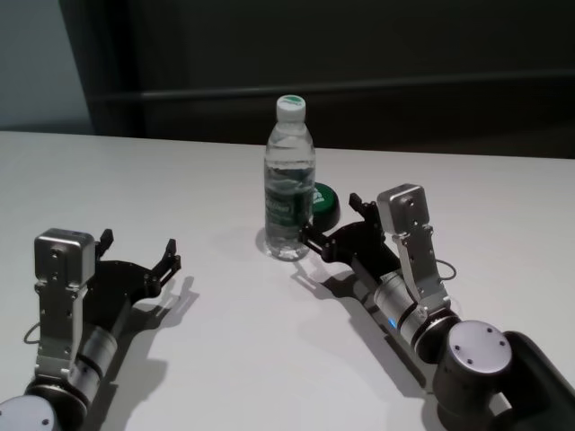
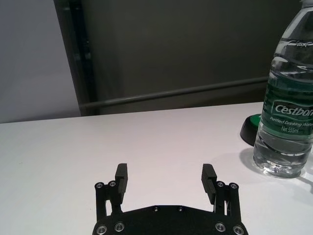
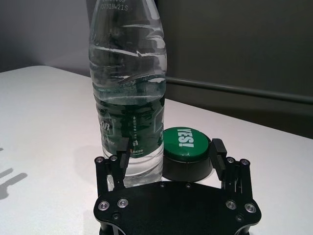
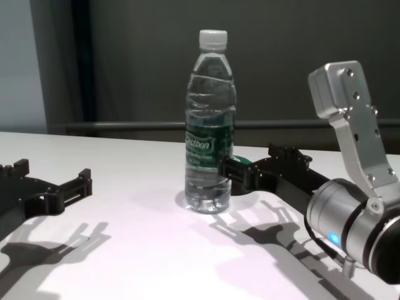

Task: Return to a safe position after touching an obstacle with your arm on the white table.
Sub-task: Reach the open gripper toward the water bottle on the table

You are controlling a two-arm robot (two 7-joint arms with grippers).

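Down low by my body, my right gripper [image 1: 331, 226] is wide open and holds nothing, one finger [image 4: 229, 169] right against the tall clear plastic water bottle [image 1: 289, 180] standing on the broad white table [image 1: 180, 171], so I think the touch is made and next I must pull that arm straight back gently without tipping it or bumping the low black puck with a green top [image 3: 188, 153], while my left gripper [image 1: 139, 250] rests open and empty, well apart.

dark wall [image 1: 359, 54] behind, horizontal rail [image 2: 171, 93] across it; paler panel [image 1: 36, 63] far left.

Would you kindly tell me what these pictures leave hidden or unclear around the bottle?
- Touch: the right gripper sits at the bottle; whether a finger presses it cannot be told.
- Puck: partly behind the bottle in the head view.
- Bottle cap: cut off by the edge in both wrist views.
- Left gripper: open, apart on the table.
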